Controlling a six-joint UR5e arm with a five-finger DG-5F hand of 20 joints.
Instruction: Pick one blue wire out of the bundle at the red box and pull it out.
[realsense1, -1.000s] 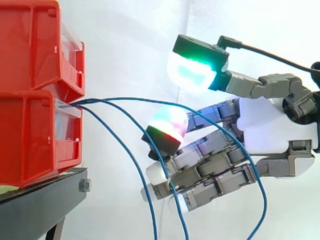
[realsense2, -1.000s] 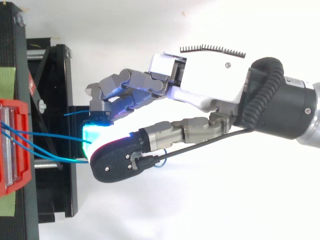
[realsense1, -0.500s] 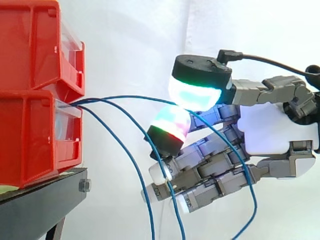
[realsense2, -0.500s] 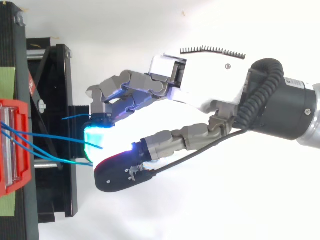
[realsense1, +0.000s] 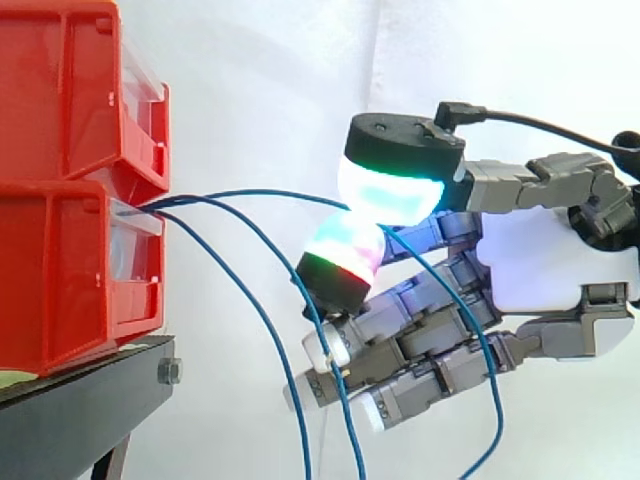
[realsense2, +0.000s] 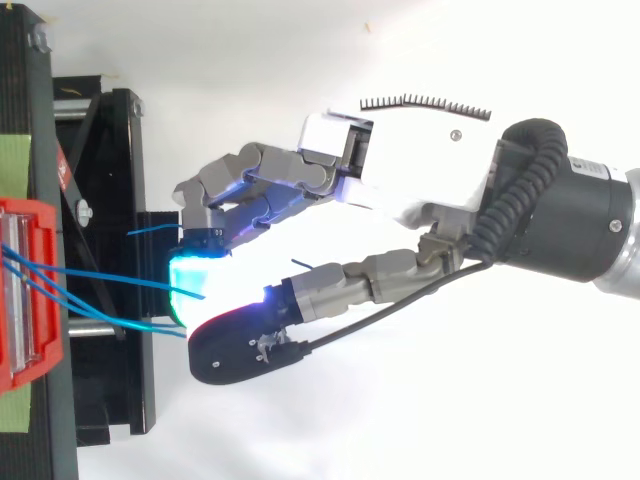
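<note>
Several blue wires leave the front of the lower red bin (realsense1: 60, 275) and fan out to the right. The topmost blue wire (realsense1: 260, 193) arcs level across to my hand (realsense1: 550, 265). There it runs between the thumb's green-white pad (realsense1: 392, 188) and a finger's red-green pad (realsense1: 342, 255), which are pressed together on it. Behind the pinch it loops down past the curled fingers. Two other blue wires (realsense1: 262, 312) droop down in front of the hand. From above, the hand (realsense2: 420, 170) reaches left and the wires (realsense2: 100, 276) stretch from the bin (realsense2: 30, 212) to the glowing pads.
A second red bin (realsense1: 60, 90) is stacked on the lower one. Both rest on a black stand (realsense1: 80, 420) whose frame (realsense2: 100, 200) lies under the fingertips in the top view. A white curtain is behind.
The thumb came down from above onto the finger pad and closed on the topmost wire. The wire's hanging loop on the right has been drawn in and hangs narrower.
</note>
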